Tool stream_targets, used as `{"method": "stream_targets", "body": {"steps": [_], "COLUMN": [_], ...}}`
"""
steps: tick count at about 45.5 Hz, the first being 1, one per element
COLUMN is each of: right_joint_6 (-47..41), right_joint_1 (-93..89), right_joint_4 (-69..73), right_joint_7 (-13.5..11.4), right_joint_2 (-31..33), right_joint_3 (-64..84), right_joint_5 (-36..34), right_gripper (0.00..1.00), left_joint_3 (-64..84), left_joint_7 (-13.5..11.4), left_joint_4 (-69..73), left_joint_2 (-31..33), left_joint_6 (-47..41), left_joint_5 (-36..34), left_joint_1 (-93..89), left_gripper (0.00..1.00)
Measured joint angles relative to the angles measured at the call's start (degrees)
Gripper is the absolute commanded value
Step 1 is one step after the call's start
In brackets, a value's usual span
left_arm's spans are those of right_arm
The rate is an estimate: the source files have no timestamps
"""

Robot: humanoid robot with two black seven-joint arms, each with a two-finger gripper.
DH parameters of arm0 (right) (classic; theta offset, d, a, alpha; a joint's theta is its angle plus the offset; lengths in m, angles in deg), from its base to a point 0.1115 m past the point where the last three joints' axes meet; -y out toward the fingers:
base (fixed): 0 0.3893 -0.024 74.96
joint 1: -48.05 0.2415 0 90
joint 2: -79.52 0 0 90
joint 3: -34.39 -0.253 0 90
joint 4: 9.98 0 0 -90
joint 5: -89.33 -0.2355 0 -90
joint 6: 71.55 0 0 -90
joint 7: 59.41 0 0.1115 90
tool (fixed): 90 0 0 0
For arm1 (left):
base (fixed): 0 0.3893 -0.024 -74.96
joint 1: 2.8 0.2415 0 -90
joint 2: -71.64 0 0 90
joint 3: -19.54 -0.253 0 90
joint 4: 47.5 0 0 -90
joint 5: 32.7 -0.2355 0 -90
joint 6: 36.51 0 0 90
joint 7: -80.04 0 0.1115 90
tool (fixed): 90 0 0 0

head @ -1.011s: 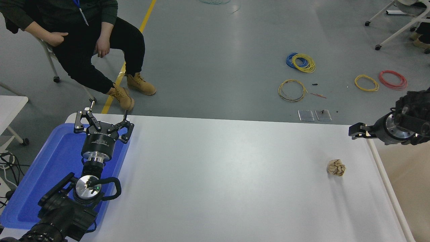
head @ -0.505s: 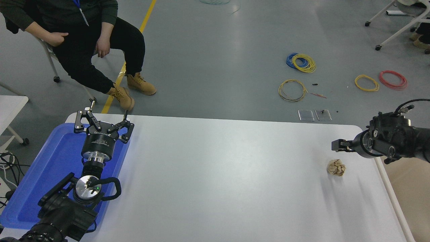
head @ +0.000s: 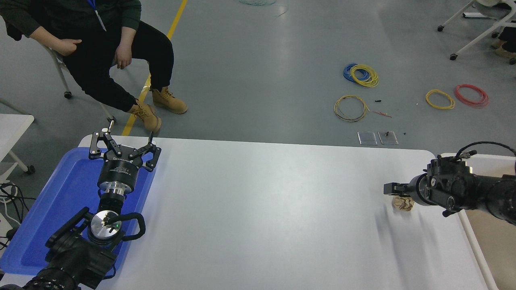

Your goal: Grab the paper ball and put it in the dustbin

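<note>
The paper ball (head: 403, 204), a small crumpled tan wad, lies on the white table (head: 262, 209) near its right edge. My right gripper (head: 393, 189) comes in from the right edge, pointing left. It hangs just above the ball's far side and covers the ball's top; it is seen edge-on. The dustbin (head: 472, 242), with a white rounded rim and a pale beige inside, stands against the table's right edge, partly behind my right arm. My left gripper (head: 123, 146) is parked open over the blue tray at the lower left.
A flat blue tray (head: 48, 209) lies on the table's left end under the left arm. A person sits on a chair beyond the far left corner. Wire coils and two clear plates lie on the floor behind the table.
My right arm has moved left and down from above the table's right edge, until the gripper is right over the paper ball. The ball and the left arm have not moved.
</note>
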Motion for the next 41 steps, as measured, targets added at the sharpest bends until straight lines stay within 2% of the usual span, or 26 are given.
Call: {"method": "stream_targets", "body": {"steps": [14, 17, 21, 33, 36, 41], "right_joint_6": [4.29, 4.88, 5.52, 7.89, 8.40, 8.75], "right_joint_1": [-1.55, -1.84, -2.20, -3.65, -4.01, -4.22], "right_joint_4": [-0.13, -0.14, -0.15, -0.16, -0.16, -0.16], "right_joint_7": [0.06, 0.06, 0.07, 0.10, 0.18, 0.67], "right_joint_2": [-0.41, -0.44, -0.49, -0.84, -0.93, -0.99], "right_joint_3": [-0.06, -0.07, -0.07, -0.08, -0.08, -0.07], "right_joint_5": [0.05, 0.07, 0.07, 0.09, 0.10, 0.10], "right_gripper": [0.99, 0.96, 0.86, 0.84, 0.73, 0.64], "left_joint_3": [0.00, 0.00, 0.00, 0.00, 0.00, 0.00], "left_joint_7": [0.00, 0.00, 0.00, 0.00, 0.00, 0.00], "left_joint_4": [0.00, 0.00, 0.00, 0.00, 0.00, 0.00], "left_joint_2": [0.01, 0.00, -0.02, -0.02, -0.02, -0.02], "left_joint_6": [0.00, 0.00, 0.00, 0.00, 0.00, 0.00], "left_joint_5": [0.00, 0.00, 0.00, 0.00, 0.00, 0.00], "left_joint_1": [0.00, 0.00, 0.00, 0.00, 0.00, 0.00], "left_gripper": [1.00, 1.00, 1.00, 1.00, 1.00, 1.00]}}
